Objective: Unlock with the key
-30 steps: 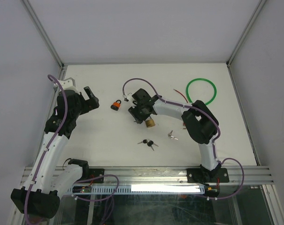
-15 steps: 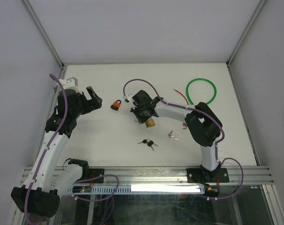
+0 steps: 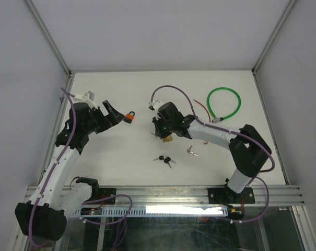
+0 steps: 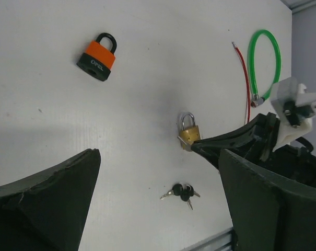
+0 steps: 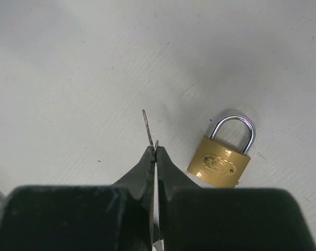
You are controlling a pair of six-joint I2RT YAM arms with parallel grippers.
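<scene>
A thin silver key (image 5: 147, 127) sticks out edge-on from between the fingertips of my right gripper (image 5: 155, 149), which is shut on it just above the white table. A brass padlock (image 5: 219, 162) with a closed steel shackle lies flat right beside those tips, to their right. From above, the right gripper (image 3: 160, 134) points down at the left side of the brass padlock (image 3: 167, 138). My left gripper (image 3: 112, 112) hangs open and holds nothing, just left of an orange padlock (image 3: 129, 116). The left wrist view shows the brass padlock (image 4: 189, 133) ahead.
An orange-and-black padlock (image 4: 97, 57) lies at the far left. A bunch of black-headed keys (image 3: 164, 159) and a loose silver key (image 3: 191, 151) lie nearer the arms. A green cable loop (image 3: 224, 103) and a red wire (image 3: 199, 104) lie at the back right.
My right gripper has shut on the key beside the brass padlock, and its arm has moved higher. My left gripper has moved right, up to the orange padlock.
</scene>
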